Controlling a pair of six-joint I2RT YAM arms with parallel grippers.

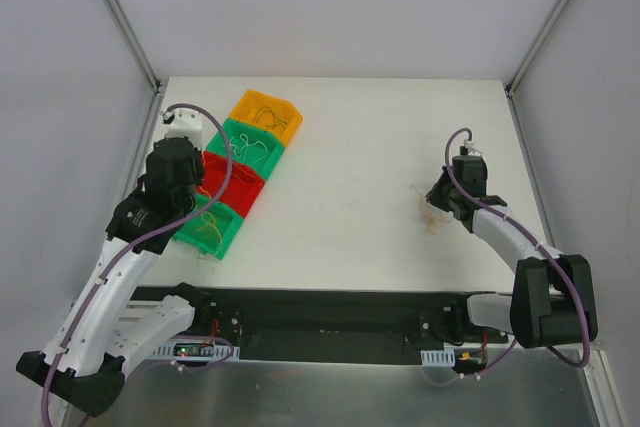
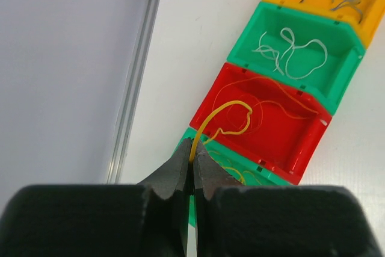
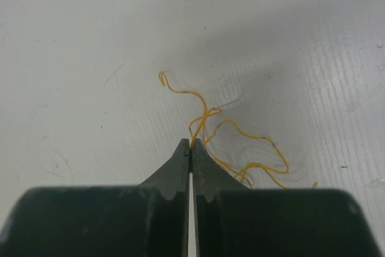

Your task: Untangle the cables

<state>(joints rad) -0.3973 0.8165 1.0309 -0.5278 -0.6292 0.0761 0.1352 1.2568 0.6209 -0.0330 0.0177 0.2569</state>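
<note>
Cables (image 3: 207, 112): hair-thin curly yellow loops, scuffed table (image 3: 90, 40).

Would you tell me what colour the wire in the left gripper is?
The wire is yellow, clearest in the left wrist view.

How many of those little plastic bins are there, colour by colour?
Orange bin: 1
Green bins: 2
Red bin: 1
Total: 4
</note>
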